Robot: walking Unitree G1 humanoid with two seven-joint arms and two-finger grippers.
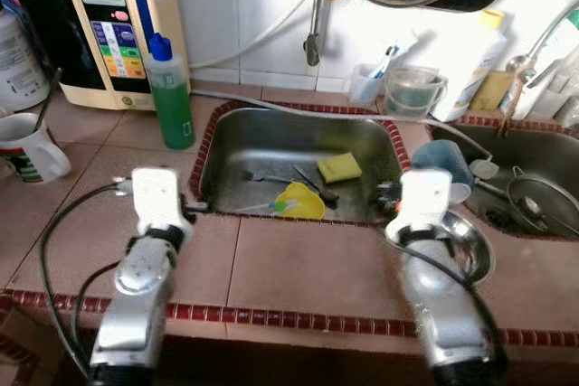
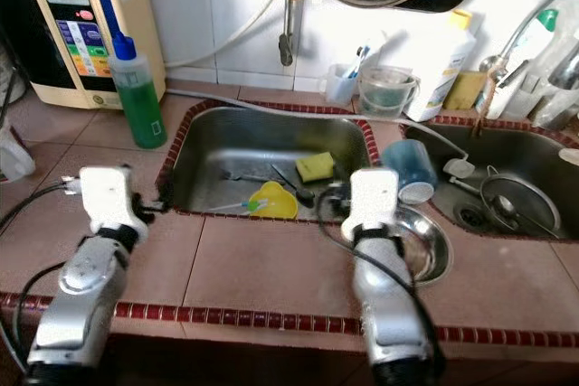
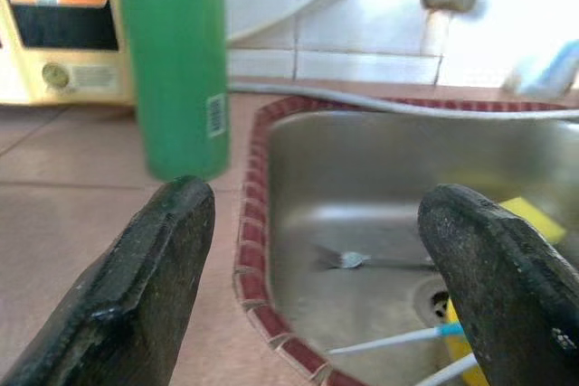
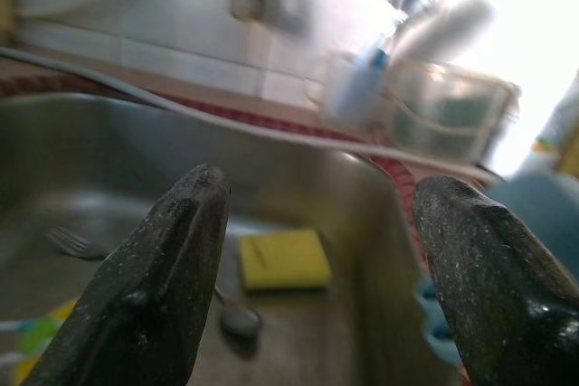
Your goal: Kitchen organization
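Steel sink [image 1: 271, 146], rectangular and dull, holds a square yellow sponge [image 1: 339, 167], a rounded yellow plastic piece [image 1: 301, 201] and a fork [image 3: 348, 259] lying lengthwise across the basin floor. Left gripper [image 3: 312, 291] and right gripper [image 4: 317, 287] hover at its front rim, fingers spread, holding nothing

Blurry brand, maybe "LeveLuk", atop cream appliance [image 1: 116, 29]; barcode on green bottle [image 3: 176, 61]
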